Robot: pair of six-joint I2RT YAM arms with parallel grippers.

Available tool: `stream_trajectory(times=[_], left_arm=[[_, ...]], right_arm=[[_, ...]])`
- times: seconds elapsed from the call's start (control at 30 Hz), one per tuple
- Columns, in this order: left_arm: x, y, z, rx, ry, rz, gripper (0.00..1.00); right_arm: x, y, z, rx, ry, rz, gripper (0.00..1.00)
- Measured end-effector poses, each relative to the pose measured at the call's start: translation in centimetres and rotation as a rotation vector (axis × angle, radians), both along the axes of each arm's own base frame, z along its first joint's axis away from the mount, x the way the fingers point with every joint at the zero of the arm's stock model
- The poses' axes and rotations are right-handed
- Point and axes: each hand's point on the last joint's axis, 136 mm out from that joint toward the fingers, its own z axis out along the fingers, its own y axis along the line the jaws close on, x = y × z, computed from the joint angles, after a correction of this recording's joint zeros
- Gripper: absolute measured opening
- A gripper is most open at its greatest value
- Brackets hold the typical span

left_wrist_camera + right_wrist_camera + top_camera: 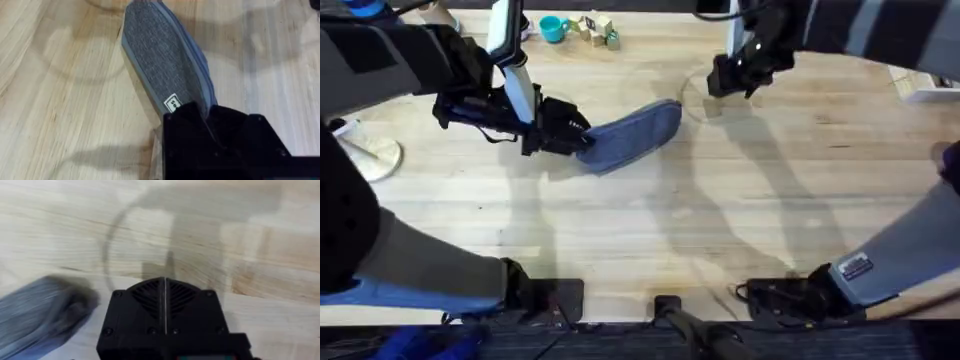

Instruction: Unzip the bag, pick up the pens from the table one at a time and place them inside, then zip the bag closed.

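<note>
Overhead shows my left hand [578,135] clamped on the near end of the denim pouch [638,132], which stretches away from it across the counter [740,210]; my right hand [730,80], pressed closed and empty, hovers beyond the far end, so an unbraced pull could drag the pouch

Black pincer [165,311] w/ vented housing, grey arm sleeves, white label

Pale plank tabletop [650,240] under soft shadows, teal cup [553,28] and small blocks [597,30] at its far edge
</note>
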Motion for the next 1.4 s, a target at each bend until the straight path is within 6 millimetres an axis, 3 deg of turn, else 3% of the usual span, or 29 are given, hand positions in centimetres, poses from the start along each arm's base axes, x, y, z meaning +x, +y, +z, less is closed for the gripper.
stream_trajectory(times=[0.17,0.2,0.37,0.4,0.57,0.77,0.93,1.1,1.4], left_arm=[[0.0,0.0,0.0,0.000,0.000,0.000,0.049],[0.0,0.0,0.0,0.001,-0.005,-0.003,0.148],[0.1,-0.1,0.2,-0.012,-0.010,0.001,0.910],[0.1,-0.1,0.2,-0.012,-0.007,0.002,0.971],[0.3,-0.1,0.2,-0.014,-0.016,0.003,0.993],[-0.4,-0.2,0.7,-0.026,0.031,0.007,0.995],[0.2,0.6,3.4,0.027,-0.011,0.031,0.995],[1.9,1.9,8.1,0.129,-0.079,0.144,0.995],[2.6,4.3,15.6,0.225,-0.066,0.470,0.995]], right_arm=[[-0.3,2.0,6.1,0.036,-0.138,0.050,0.031],[-0.5,2.3,7.3,0.044,-0.164,0.059,0.046],[-1.4,3.5,11.2,0.069,-0.249,0.096,0.309],[-1.6,3.5,11.6,0.072,-0.259,0.098,0.353],[-1.9,3.5,12.7,0.078,-0.278,0.099,0.451],[-2.8,3.2,14.2,0.084,-0.298,0.099,0.691],[-4.8,2.5,16.1,0.062,-0.309,0.136,0.982],[-6.6,1.8,16.7,0.042,-0.288,0.159,0.996],[-9.0,1.0,18.6,0.039,-0.304,0.169,0.997]])
